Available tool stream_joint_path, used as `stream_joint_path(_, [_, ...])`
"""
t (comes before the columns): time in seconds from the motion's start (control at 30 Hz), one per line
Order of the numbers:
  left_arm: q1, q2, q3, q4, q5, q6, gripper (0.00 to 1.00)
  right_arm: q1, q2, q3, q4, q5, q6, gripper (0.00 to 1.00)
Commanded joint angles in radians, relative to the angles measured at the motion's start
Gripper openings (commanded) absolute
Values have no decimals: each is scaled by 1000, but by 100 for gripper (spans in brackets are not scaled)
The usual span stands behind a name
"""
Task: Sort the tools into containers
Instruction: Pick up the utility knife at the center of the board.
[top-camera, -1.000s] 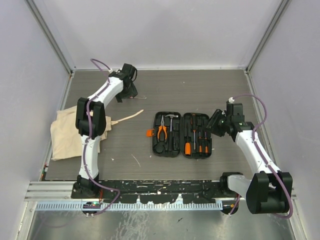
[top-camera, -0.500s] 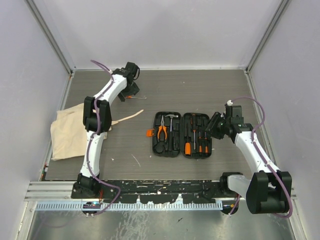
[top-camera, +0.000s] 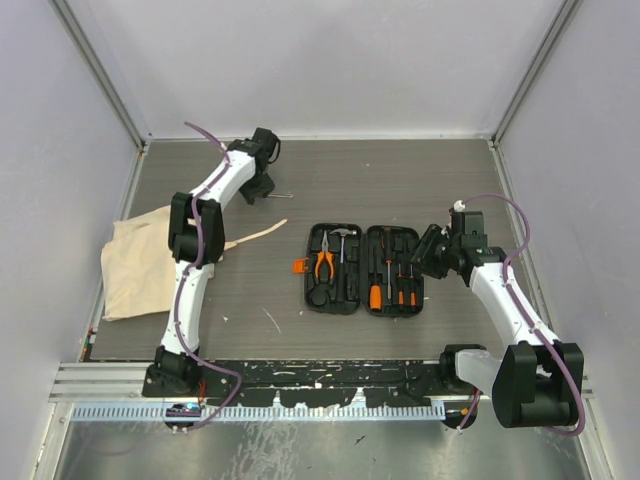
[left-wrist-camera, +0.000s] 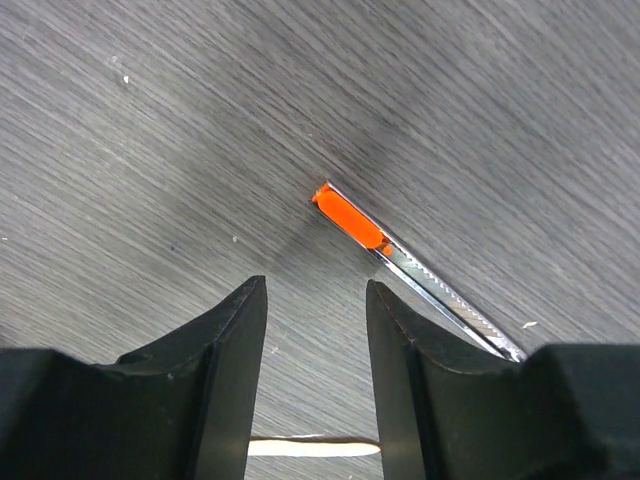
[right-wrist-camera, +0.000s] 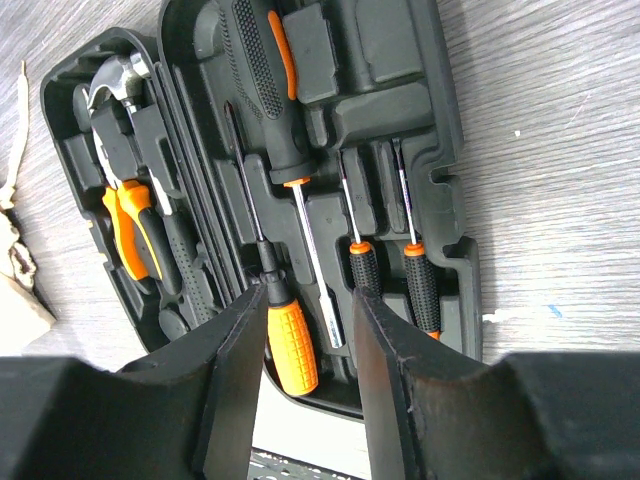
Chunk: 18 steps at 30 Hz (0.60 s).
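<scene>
The utility knife is lying diagonally near the worktop's (top-camera: 400, 175) far edge, just ahead-right of the left claw (left-wrist-camera: 315, 290), which is hovering spread, empty.

Top view is lit evenly & diffusely from above; only faint, short shadows are cast beside the arms on the table (top-camera: 400, 180), and walls are washed pale. In left wrist view a dark shadow is thrown around the thin orange-tipped utility knife, w/ glare on its shaft. In the 2 wrist views, fingers (left-wrist-camera: 215, 400) are rendered slightly soft; bkgd is sharp.
</scene>
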Motion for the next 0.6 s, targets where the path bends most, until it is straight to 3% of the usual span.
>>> stream_joint_path(0.0, [-1, 1, -12, 29, -7, 47, 42, 1, -21, 12, 10, -16, -13, 45])
stream_joint_path(0.17, [-2, -18, -50, 48, 0, 84, 30, 1, -14, 13, 11, -24, -13, 45])
stream_joint_path(0.4, [-1, -101, -108, 117, 25, 105, 33, 1, -16, 15, 11, -24, -11, 45])
stream_joint_path(0.57, [-1, -137, -109, 152, 5, 56, 54, 1, -14, 13, 11, -23, -11, 45])
